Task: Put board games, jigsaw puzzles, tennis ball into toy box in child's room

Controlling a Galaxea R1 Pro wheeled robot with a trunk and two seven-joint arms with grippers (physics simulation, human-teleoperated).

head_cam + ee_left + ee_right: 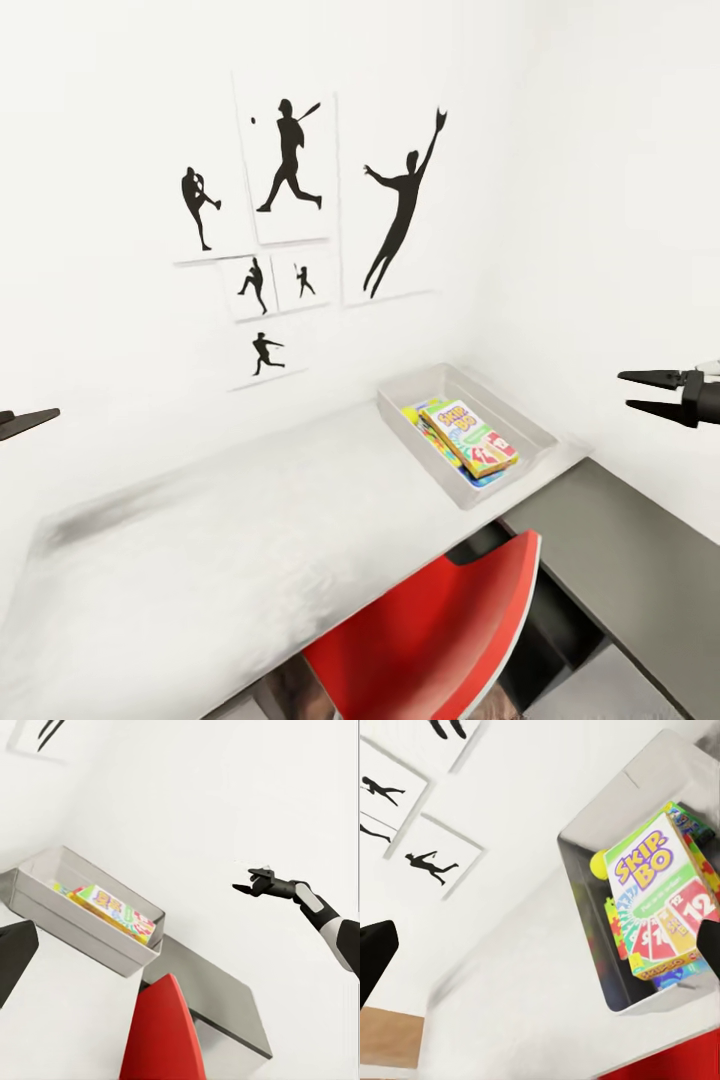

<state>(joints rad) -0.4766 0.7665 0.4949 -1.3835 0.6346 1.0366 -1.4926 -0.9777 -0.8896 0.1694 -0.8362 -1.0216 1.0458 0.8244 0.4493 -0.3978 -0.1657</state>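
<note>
At the bottom centre of the head view, nearest the camera, the curved back of a red chair (440,640) is tucked under a white table (200,570). A grey desk section (620,560) runs to the lower right. At the left edge one dark tip of the left gripper (25,421) pokes in; whether its fingers are spread cannot be told. At the right edge the right gripper (658,393) hangs in the air, its two fingers parted widely and holding nothing. Right of centre, at the table's far corner, the grey toy box (395,405) holds a Skip-Bo board game (470,438) lying on other colourful boxes, with the yellow tennis ball (598,864) beside it. Baseball silhouette pictures (290,160) fill the upper-left wall.
</note>
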